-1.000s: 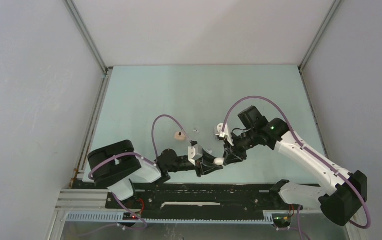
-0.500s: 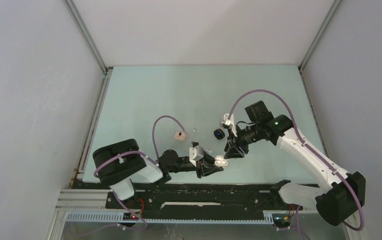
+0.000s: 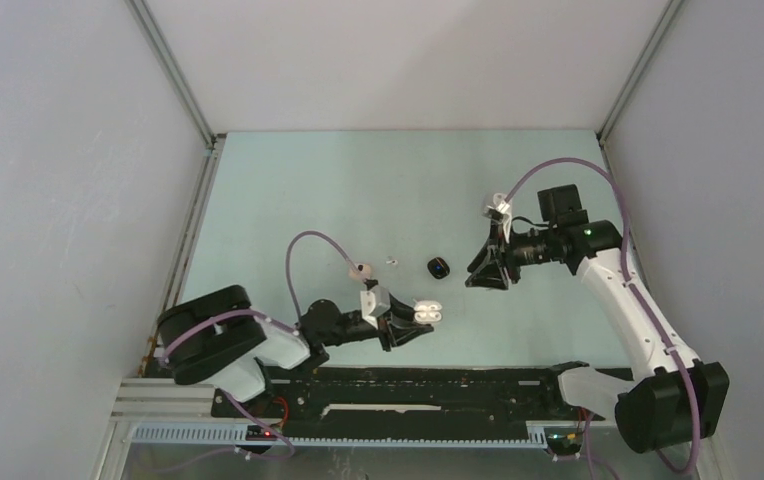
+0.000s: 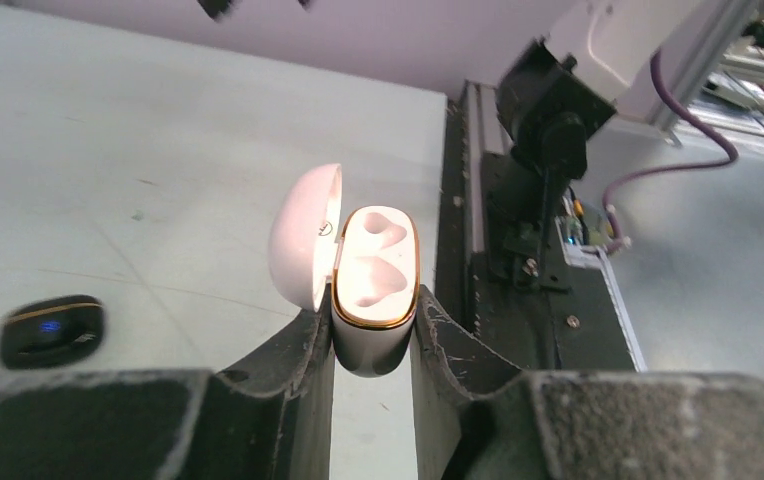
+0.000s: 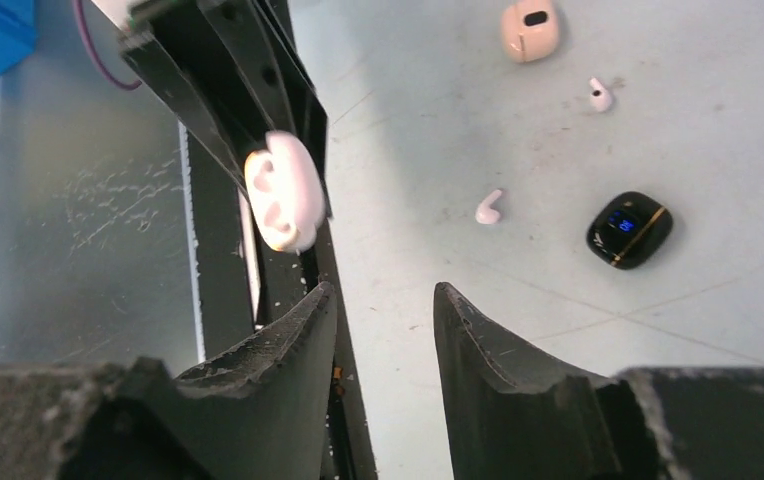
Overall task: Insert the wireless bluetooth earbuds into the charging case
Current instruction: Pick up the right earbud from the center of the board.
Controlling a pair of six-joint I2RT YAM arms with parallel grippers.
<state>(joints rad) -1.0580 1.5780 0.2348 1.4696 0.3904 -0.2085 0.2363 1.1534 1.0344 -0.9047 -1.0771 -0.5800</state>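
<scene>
The left gripper (image 3: 405, 325) pinches the white case (image 4: 376, 265) near the front edge. Its lid (image 4: 303, 235) now stands open, and both sockets are empty. Two white earbuds (image 5: 489, 208) lie loose on the table beyond it, by a black case (image 3: 439, 267). The right gripper (image 5: 383, 300) has backed off to the right, jaws spread and empty, so it looks free to fetch a bud.

Pale green table (image 3: 358, 190) enclosed by plain grey-white walls (image 3: 58, 200).
</scene>
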